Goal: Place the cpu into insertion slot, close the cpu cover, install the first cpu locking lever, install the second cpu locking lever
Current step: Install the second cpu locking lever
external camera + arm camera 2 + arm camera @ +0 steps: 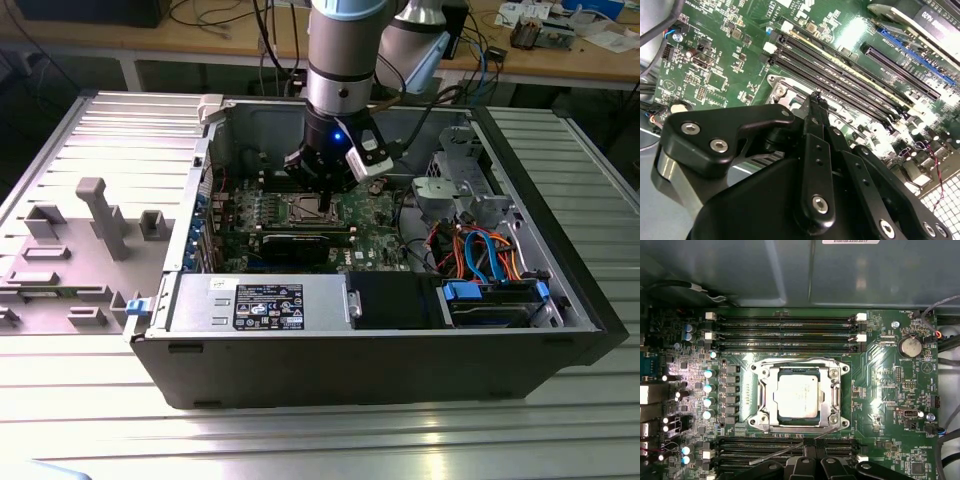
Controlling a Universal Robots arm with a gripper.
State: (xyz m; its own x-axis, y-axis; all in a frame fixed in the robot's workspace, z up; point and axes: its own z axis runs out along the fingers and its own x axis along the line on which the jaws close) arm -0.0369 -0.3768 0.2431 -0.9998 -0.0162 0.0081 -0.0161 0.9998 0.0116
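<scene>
The cpu (799,396) lies flat in the insertion slot (832,371), with the cpu cover (771,399) down around it. The pincer (810,444) hangs just beside the slot over the memory slots (785,332), its tips pressed together and holding nothing.

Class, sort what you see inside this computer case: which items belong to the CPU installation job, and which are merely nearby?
Belongs to the job:
cpu
cpu cover
insertion slot
gripper

Merely nearby:
memory slots
coin battery
power supply
blue and orange cables
</scene>
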